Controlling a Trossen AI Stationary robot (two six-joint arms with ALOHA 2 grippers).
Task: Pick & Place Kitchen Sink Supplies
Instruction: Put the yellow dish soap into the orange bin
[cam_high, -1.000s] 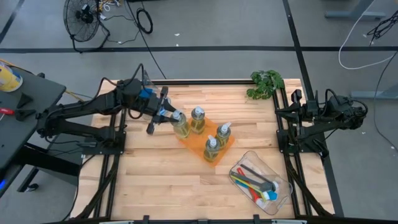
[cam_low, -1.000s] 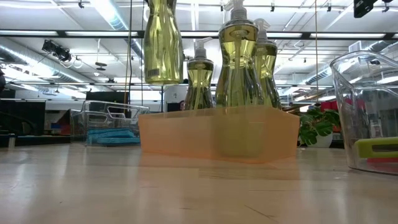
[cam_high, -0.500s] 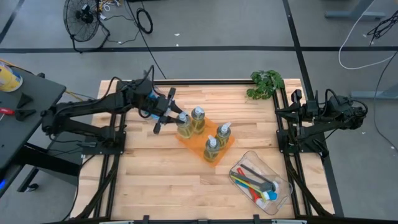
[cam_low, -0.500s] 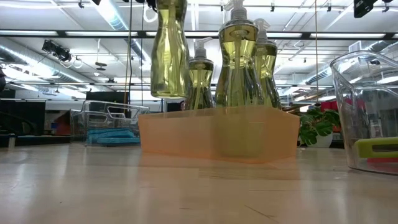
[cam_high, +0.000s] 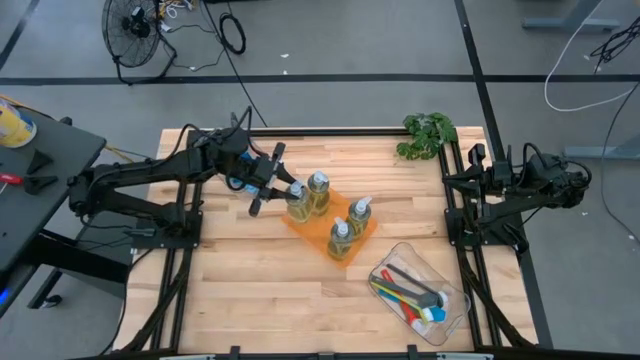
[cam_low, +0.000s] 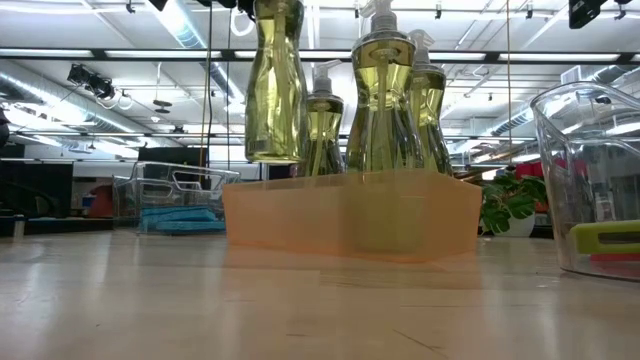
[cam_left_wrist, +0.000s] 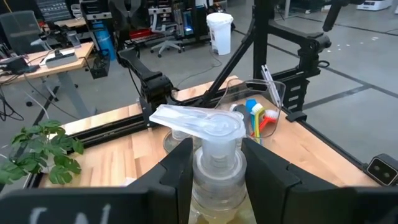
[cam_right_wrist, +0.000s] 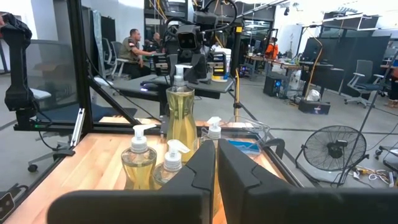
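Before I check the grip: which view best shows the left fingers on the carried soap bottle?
The left wrist view: both fingers flank the carried soap bottle at its neck. The high view shows them small, the right wrist view far off; the low view shows only the bottle's hanging body.

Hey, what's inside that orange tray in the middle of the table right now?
Three soap bottles stand in the orange tray. The left gripper holds a fourth bottle above the tray's edge. The frosted wall blurs the bottles' bases.
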